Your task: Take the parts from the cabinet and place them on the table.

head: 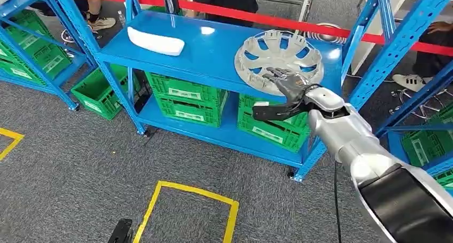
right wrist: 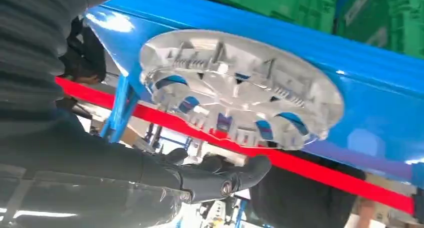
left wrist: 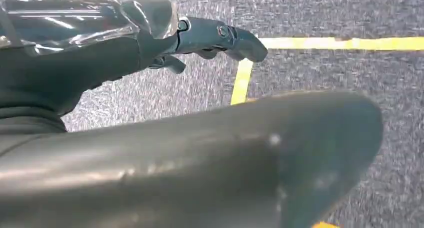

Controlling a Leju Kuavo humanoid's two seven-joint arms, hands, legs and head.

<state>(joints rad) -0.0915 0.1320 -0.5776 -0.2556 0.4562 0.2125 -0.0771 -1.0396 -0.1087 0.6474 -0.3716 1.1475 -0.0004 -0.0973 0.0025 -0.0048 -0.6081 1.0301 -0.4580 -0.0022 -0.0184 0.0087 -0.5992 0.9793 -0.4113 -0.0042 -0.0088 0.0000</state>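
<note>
Silver hubcap [head: 278, 55] under open right hand [head: 288, 85]

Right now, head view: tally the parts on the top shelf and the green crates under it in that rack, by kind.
Silver wheel cover: 1
White molded part: 1
Green crates on the lower shelf, two stacks: at least 4; the right hand hides part of the right stack
Total: 6 at least

Glossy blue metal shelf [head: 213, 51], matt silver plastic wheel cover [head: 278, 55], rough grey carpet [head: 69, 163].
</note>
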